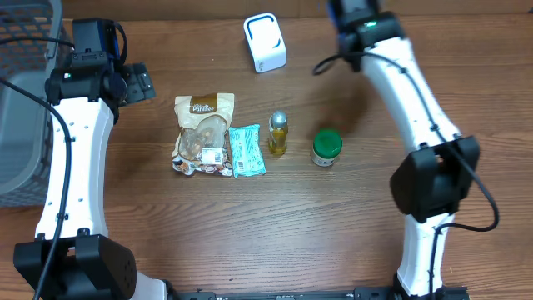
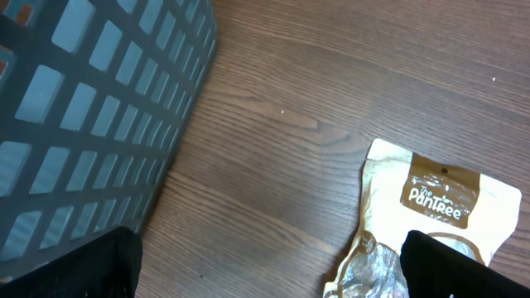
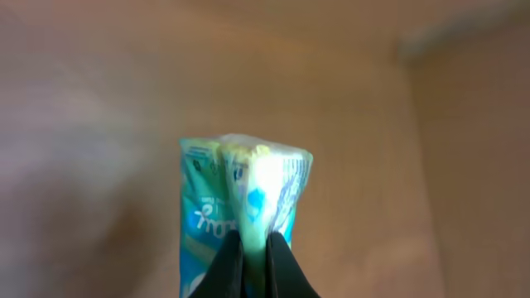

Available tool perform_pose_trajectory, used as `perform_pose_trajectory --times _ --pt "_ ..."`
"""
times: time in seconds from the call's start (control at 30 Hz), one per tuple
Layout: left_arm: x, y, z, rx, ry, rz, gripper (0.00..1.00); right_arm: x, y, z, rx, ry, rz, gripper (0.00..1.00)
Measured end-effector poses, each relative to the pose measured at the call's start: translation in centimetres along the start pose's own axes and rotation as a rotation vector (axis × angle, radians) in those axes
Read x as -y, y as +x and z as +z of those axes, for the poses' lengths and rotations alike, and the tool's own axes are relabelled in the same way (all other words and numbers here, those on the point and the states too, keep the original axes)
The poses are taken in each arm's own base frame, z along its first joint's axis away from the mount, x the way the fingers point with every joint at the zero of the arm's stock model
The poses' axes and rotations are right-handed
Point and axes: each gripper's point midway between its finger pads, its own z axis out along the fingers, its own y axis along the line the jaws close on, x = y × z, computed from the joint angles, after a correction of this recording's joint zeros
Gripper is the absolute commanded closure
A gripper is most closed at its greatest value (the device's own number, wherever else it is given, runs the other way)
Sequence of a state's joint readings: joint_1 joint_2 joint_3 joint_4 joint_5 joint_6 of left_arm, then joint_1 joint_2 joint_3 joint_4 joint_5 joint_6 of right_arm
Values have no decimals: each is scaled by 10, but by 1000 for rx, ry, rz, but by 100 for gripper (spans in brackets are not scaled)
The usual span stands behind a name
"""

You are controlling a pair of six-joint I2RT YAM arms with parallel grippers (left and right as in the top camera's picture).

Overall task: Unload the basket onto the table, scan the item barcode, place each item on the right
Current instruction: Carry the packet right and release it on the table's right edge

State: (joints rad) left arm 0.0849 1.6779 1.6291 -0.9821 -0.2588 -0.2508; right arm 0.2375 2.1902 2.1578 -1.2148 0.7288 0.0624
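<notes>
In the right wrist view my right gripper (image 3: 255,248) is shut on the edge of a teal and white packet (image 3: 244,186), held up in the air against a blurred brown background. In the overhead view the right arm (image 1: 400,75) runs off the top edge, so the packet can't be made out there. A white box with a blue rim (image 1: 265,42), likely the scanner, stands at the back middle of the table. My left gripper (image 1: 140,83) (image 2: 265,269) is open and empty, hovering just left of a beige snack pouch (image 1: 202,133) (image 2: 439,215).
A row of items lies mid-table: the pouch, another teal packet (image 1: 246,151), a small yellow bottle with a silver cap (image 1: 277,133) and a green-lidded jar (image 1: 326,147). A grey mesh basket (image 1: 21,100) (image 2: 83,108) stands at the left edge.
</notes>
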Motion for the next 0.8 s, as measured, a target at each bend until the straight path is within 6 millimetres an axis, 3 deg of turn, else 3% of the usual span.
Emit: perform_pose_trajectory --times 0.2,0.27,0.43,0.63,0.8 --pt "0 0 0 1 0 0 0 55 66 59 -295 -49 212 96" --pt "0 0 0 1 0 0 0 71 98 82 -414 -73 289 96" --pt "0 0 0 1 0 0 0 83 165 116 -617 -95 371 96" --pt "0 0 0 1 0 0 0 95 216 140 -737 -92 444 96" --pt "0 0 0 1 0 0 0 111 237 154 -770 -75 508 95"
